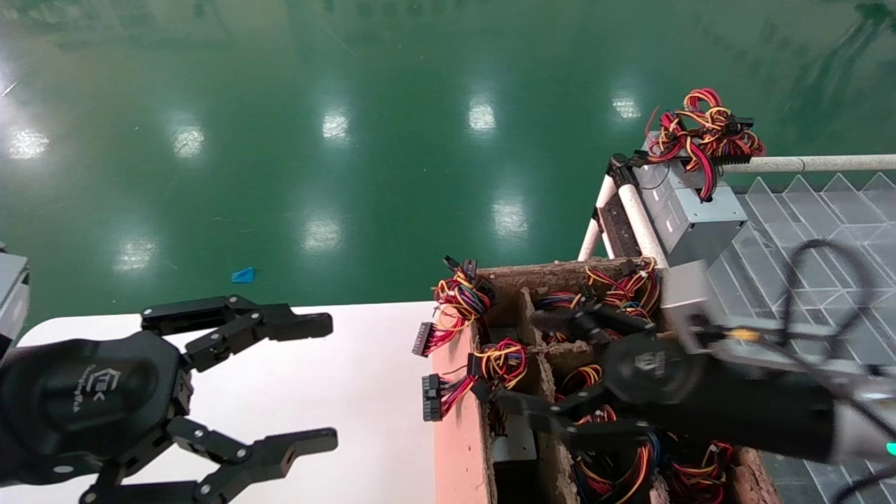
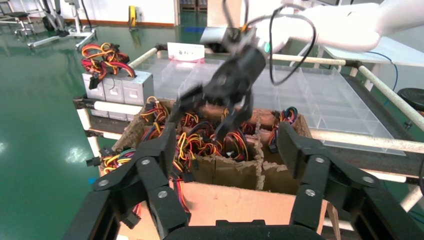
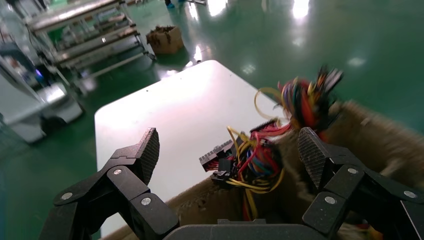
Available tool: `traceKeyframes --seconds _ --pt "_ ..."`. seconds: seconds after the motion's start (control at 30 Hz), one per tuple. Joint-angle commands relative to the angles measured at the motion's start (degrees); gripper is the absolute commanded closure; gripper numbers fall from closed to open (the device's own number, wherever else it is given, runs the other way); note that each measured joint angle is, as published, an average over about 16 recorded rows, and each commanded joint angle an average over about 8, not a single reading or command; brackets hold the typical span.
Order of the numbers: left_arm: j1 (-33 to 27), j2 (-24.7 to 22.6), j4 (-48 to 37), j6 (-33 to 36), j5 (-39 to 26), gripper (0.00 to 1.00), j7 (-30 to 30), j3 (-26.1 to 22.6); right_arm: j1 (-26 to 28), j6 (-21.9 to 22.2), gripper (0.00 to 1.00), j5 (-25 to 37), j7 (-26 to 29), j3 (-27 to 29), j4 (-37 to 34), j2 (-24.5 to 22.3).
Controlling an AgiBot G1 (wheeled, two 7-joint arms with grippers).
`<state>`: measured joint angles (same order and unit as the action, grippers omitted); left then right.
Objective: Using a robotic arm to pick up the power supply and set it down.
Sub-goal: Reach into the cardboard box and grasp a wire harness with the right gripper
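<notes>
White table (image 1: 336, 364), green floor (image 1: 280, 140)

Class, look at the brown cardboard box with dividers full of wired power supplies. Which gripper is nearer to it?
The right gripper is nearer: open, directly above the brown divided cardboard box. The left gripper is open over the white table, beside the box.

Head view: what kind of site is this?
Likely a factory or electronics workshop: glossy green floor, a divided cardboard box packed with wired power supplies, plus metal racks.
</notes>
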<state>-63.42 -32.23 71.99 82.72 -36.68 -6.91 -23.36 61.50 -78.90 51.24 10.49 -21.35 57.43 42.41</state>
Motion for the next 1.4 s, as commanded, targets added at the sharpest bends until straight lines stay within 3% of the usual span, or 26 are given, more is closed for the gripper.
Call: traceKeyframes --seconds 0.03,0.07,0.13,0.57,1.4 --pt "0.00 0.00 0.00 0.00 0.00 1.00 0.00 0.00 0.16 0.54 0.82 0.87 -0.01 -1.04 -2.78 2.28" --pt "0.00 0.00 0.00 0.00 0.00 1.00 0.00 0.00 0.11 0.26 0.92 0.62 -0.60 -1.13 -4.45 3.14" --pt "0.00 0.00 0.00 0.00 0.00 1.00 0.00 0.00 0.21 -0.54 1.00 0.49 -2.00 -1.34 -7.48 4.46" --pt "0.00 0.00 0.00 0.00 0.00 1.00 0.00 0.00 1.67 -4.66 1.00 0.99 -4.70 -2.15 -13.30 5.35" --pt "0.00 0.00 0.00 0.00 0.01 1.00 0.00 -0.01 2.00 -2.75 1.00 3.33 -4.07 -3.21 -11.09 5.56"
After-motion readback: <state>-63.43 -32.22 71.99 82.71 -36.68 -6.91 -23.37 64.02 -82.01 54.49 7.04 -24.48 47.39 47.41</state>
